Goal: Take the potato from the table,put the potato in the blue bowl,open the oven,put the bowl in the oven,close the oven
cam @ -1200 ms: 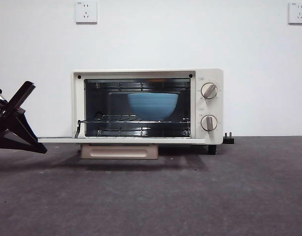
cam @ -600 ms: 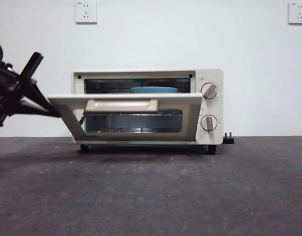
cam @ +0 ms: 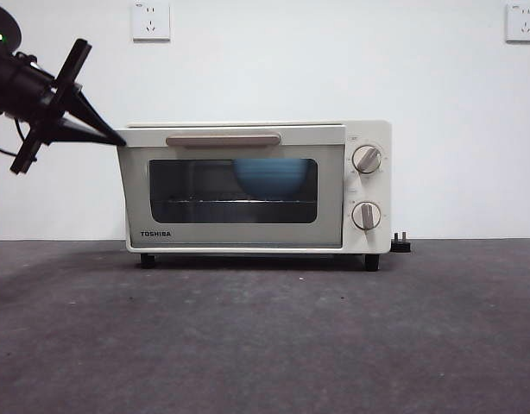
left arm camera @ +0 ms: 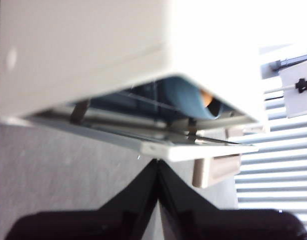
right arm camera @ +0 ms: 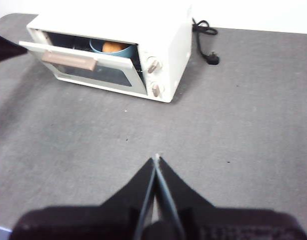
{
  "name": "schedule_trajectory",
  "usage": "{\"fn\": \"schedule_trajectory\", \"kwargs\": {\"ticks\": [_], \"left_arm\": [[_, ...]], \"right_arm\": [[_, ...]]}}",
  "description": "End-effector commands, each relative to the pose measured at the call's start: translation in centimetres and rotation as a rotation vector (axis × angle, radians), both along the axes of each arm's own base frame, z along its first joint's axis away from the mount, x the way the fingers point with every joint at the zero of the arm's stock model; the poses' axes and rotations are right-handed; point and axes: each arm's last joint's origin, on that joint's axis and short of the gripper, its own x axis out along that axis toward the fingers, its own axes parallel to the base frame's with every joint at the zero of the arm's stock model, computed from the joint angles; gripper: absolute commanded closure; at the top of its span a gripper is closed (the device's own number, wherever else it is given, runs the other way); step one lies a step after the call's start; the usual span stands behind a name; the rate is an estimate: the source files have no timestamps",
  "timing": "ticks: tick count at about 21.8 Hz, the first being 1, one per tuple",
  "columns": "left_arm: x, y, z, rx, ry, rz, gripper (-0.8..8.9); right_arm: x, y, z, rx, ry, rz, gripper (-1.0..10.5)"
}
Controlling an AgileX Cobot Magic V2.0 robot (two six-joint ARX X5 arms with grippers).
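The cream oven stands at the back of the table, its door tilted up almost against the body. Through the glass the blue bowl sits on the rack. My left gripper is shut, its tip against the door's upper left corner. In the left wrist view that gripper sits just under the door's edge, and the gap shows the bowl and a sliver of the orange potato. My right gripper is shut and empty, far in front of the oven; the potato lies in the bowl.
The beige bar handle runs along the door's top. Two knobs sit on the oven's right side. A black plug and its cord lie on the table to the oven's right. Two wall sockets are high on the wall.
The oven door has swung up from lying flat open to nearly shut. My left gripper rose with it, pushing at the door's left edge.
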Motion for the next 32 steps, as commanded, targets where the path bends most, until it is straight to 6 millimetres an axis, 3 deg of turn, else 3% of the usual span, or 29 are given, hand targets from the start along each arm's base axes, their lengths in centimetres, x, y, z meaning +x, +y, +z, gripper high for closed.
{"fn": "schedule_trajectory", "kwargs": {"ticks": [1, 6, 12, 19, 26, 32], "left_arm": [[0.5, -0.1, 0.8, -0.027, -0.015, 0.021, 8.2], [0.9, -0.1, 2.3, -0.046, -0.046, 0.024, 8.2], [0.6, -0.3, 2.2, -0.095, -0.012, -0.034, 8.2], [-0.9, -0.4, 3.0, -0.081, 0.01, -0.081, 8.2], [-4.6, -0.8, 7.6, 0.012, -0.134, -0.099, 8.19], [-10.3, -2.8, 12.3, 0.316, -0.344, -0.034, 8.19]], "right_arm": [[0.0, 0.0, -0.3, -0.011, 0.017, -0.008, 9.5], [0.0, 0.0, -0.3, -0.01, 0.017, -0.008, 9.5], [0.0, -0.1, -0.3, -0.028, 0.0, -0.045, 9.5], [0.0, -0.2, -0.3, -0.03, -0.002, -0.049, 9.5], [0.1, -0.1, -0.3, -0.033, -0.002, -0.051, 9.5], [0.1, -0.1, -0.3, -0.034, -0.002, -0.051, 9.5]]}}
